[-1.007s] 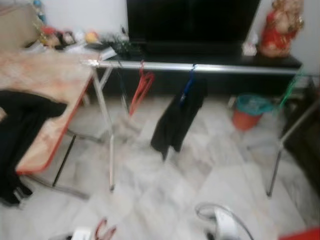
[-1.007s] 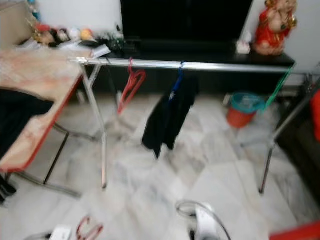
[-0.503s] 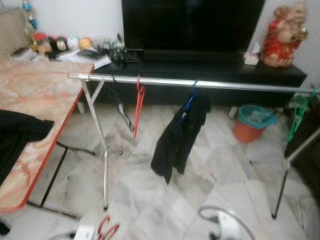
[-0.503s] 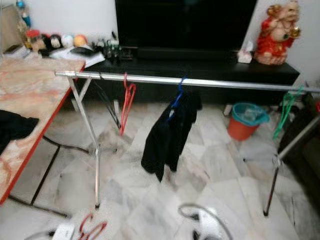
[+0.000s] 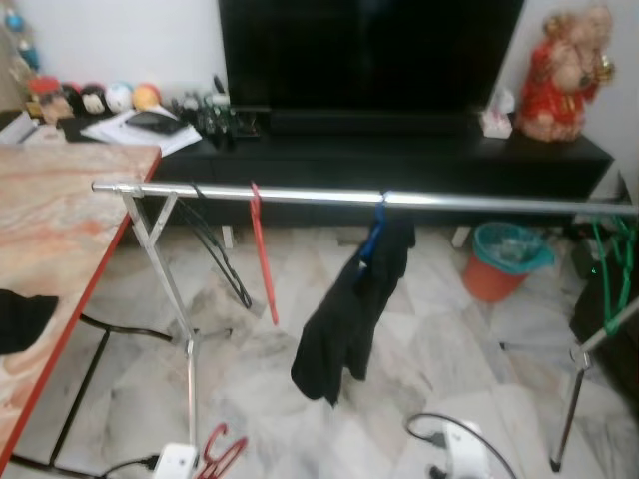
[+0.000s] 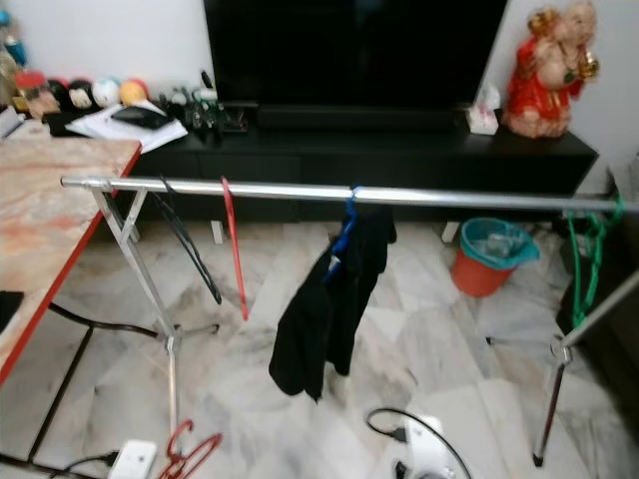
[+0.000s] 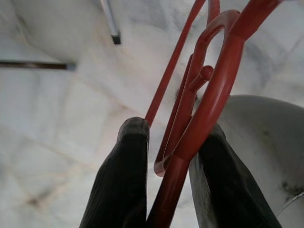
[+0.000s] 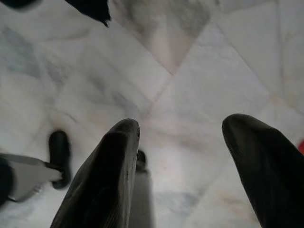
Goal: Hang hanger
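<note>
The left hand (image 7: 166, 156) is clenched on a red plastic hanger (image 7: 209, 99), its two ribbed black fingers (image 7: 124, 180) pinching the smooth rounded stem low over the veined marble floor (image 5: 439, 359). The right hand (image 8: 190, 142) is released, fingers spread wide above the same floor. Ahead, a polished metal clothes rail (image 5: 479, 203) carries a thin red hanger (image 5: 262, 249) and a limp black garment (image 5: 349, 309) on a blue hanger (image 5: 374, 232).
</note>
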You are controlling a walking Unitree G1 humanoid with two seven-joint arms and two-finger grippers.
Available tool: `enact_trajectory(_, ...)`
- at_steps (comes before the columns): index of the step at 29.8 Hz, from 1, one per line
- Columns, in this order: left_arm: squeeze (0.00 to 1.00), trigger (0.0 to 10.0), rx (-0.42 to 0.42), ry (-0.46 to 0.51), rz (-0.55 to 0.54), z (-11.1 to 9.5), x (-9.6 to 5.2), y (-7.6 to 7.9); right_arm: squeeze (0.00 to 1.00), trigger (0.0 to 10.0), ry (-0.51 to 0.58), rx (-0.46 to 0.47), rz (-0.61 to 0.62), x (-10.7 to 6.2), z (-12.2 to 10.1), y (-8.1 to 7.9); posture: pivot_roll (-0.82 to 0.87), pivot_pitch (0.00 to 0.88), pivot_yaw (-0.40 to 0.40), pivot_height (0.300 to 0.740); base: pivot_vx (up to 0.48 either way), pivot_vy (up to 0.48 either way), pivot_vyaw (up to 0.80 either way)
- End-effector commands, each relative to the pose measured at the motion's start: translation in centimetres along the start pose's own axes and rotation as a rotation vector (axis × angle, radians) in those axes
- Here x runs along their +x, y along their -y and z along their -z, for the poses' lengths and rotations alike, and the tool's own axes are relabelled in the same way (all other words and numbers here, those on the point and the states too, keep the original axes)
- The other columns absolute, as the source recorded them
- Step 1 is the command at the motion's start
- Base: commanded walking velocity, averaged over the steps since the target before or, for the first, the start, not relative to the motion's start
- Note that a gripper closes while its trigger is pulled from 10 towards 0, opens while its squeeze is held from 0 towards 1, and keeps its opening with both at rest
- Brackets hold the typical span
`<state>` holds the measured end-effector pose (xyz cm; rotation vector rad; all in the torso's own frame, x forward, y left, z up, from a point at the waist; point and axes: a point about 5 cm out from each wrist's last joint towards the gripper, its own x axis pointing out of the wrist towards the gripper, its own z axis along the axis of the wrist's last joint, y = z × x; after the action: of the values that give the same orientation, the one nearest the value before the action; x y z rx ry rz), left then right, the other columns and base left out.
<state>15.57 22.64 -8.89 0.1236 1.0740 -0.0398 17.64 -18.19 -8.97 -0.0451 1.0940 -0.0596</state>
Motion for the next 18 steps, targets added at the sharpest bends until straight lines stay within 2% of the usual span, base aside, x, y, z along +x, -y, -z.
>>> enact_trajectory(1,0.0,10.0,0.026,0.023,0.03,-0.63,0.17,0.78,0.0,10.0,-0.011,0.0,0.033,-0.06,0.27,1.24,0.04,0.0,-0.02,0.74,0.251,0.0,0.0)
enact_trajectory(5,0.0,10.0,0.084,0.027,0.068,-0.87,0.23,1.26,0.0,10.0,-0.012,-0.012,0.032,-0.06,0.23,1.25,0.04,0.0,-0.02,0.74,0.0,0.0,0.0)
enact_trajectory(14,0.0,10.0,0.074,0.049,0.052,-1.34,0.29,1.29,0.0,10.0,-0.014,-0.018,0.032,-0.06,0.25,1.27,0.04,0.0,-0.022,0.74,0.0,0.0,0.0)
enact_trajectory(18,0.0,10.0,0.086,0.054,0.047,-1.4,0.28,1.25,0.0,10.0,-0.015,-0.02,0.033,-0.06,0.25,1.29,0.04,0.0,-0.022,0.74,0.0,-0.381,0.0)
